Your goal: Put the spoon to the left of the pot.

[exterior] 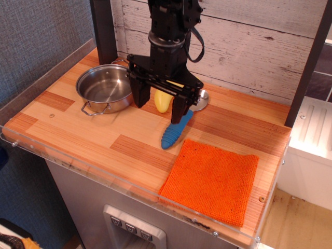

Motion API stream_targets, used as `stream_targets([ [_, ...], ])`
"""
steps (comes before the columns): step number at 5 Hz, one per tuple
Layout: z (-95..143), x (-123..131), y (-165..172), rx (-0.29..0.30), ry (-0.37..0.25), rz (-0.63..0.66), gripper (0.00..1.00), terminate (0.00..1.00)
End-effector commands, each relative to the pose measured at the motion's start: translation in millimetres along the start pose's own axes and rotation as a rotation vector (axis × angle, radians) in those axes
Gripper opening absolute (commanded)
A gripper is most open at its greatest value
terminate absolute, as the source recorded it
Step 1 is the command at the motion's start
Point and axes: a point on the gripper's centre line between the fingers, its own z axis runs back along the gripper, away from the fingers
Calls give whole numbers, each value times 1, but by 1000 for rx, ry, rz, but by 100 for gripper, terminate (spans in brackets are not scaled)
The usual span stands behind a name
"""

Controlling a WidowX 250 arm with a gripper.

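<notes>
The spoon's blue ribbed handle (174, 132) lies on the wooden table, pointing toward the front. Its silver bowl (202, 98) shows partly behind the gripper. The steel pot (106, 88) stands at the back left with a wire loop handle toward the front. My black gripper (158, 110) is open and empty. It hangs just above the table between the pot and the spoon. Its right finger is close to the upper end of the blue handle.
A yellow banana (163, 100) lies behind the gripper, mostly hidden by it. An orange cloth (211, 179) lies at the front right. A dark post stands behind the pot and a plank wall runs along the back.
</notes>
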Motion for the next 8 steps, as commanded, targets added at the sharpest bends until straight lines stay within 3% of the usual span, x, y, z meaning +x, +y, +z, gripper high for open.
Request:
stream_targets([
  [1,-20,3,13,3,27,104,100,0],
  [3,-30,8,4,-5,26,159,100,0],
  [6,-23,24,-7,21,-32,197,100,0],
  [8,-49,28,-11,50,27,186,100,0],
])
